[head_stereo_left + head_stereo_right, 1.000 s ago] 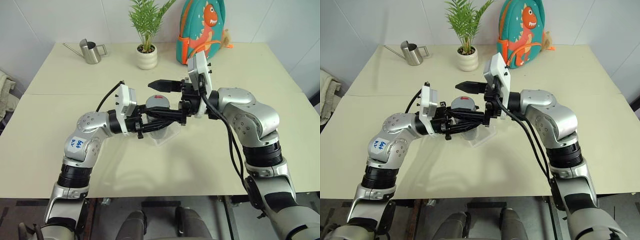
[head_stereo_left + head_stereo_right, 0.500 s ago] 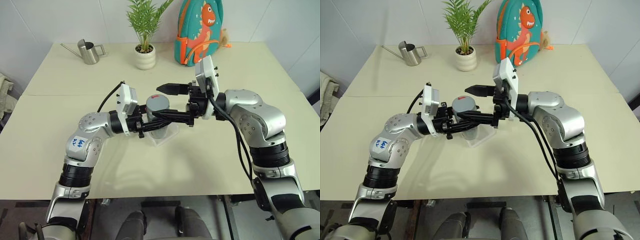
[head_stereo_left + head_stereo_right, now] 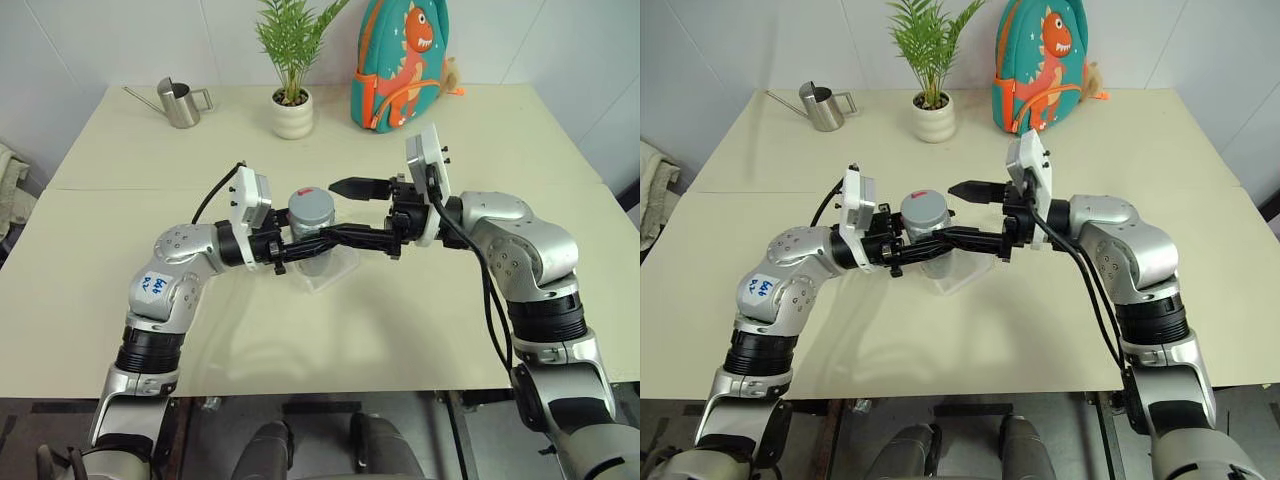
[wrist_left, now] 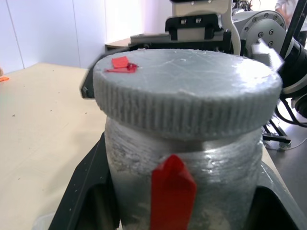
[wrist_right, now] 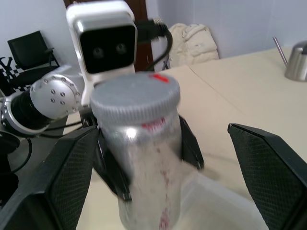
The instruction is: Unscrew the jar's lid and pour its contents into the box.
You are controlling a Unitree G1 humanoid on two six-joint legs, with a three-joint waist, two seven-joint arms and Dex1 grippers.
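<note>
Pincer on the left (image 3: 300, 243) pinches the jar (image 3: 312, 232) around its body, holding it upright just above the box (image 3: 335, 270) on the desk (image 3: 420, 310). Right pincer (image 3: 350, 214) is spread wide; over the last second it has drawn back to the robot's right, so its fingers no longer straddle the lid (image 3: 311, 205) but stand beside it. The lid looks seated on the jar, so I judge the unscrewing unfinished: this looks like a release between twists, and the right pincer needs to close on the lid again. Count: 1 jar, 1 lid, 1 box, 2 pincers. The contents cannot be made out through the frosted wall.
</note>
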